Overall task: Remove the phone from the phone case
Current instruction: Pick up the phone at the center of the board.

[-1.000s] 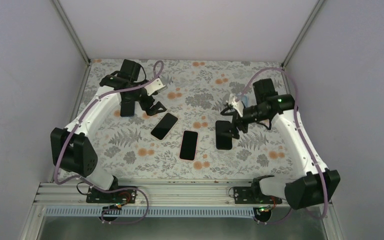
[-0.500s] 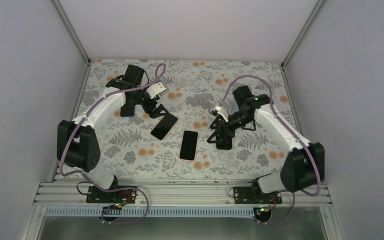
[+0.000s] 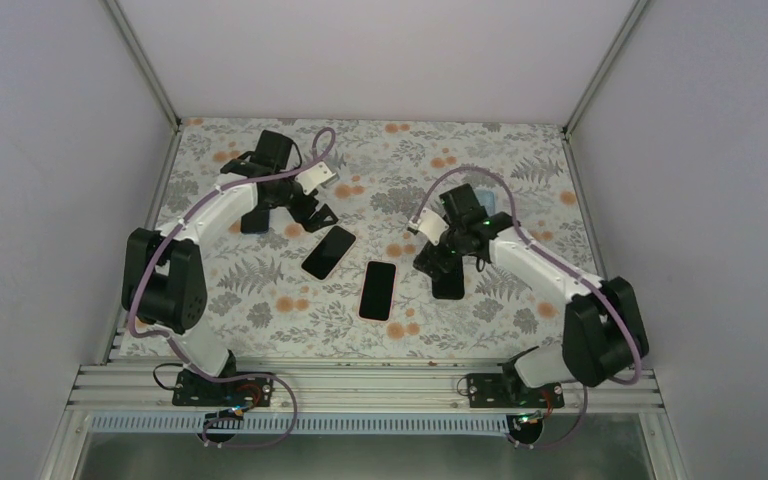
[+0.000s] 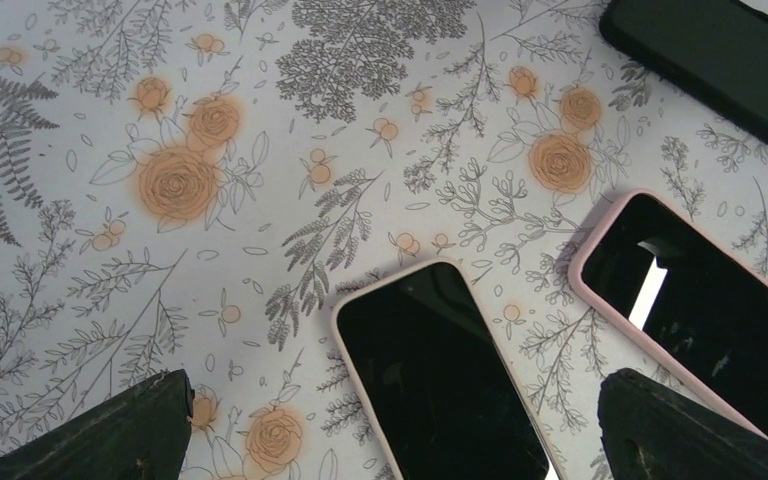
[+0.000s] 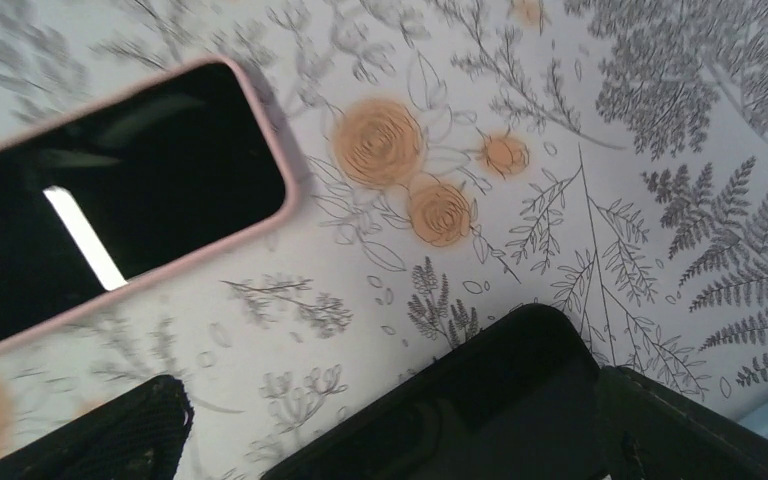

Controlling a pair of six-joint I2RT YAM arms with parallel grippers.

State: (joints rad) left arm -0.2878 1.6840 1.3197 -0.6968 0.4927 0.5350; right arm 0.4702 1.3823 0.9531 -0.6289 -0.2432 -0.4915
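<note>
Approach step. Right claw (image 3: 436, 262) is wide open with the black phone (image 5: 480, 400) right under it. Left claw (image 3: 305, 215) is wide too, hovering high by the light-cased phone (image 4: 440, 370) without touching. Next, likely: drop and grip an edge.

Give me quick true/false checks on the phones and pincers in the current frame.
1. The right pincer is above the black phone. True.
2. The left pincer is shut on a phone. False: it is open and holds nothing.
3. The pink-cased phone lies between the black phone and the light-cased phone. True.
4. The table cover is plain white. False: it has a floral print.
</note>
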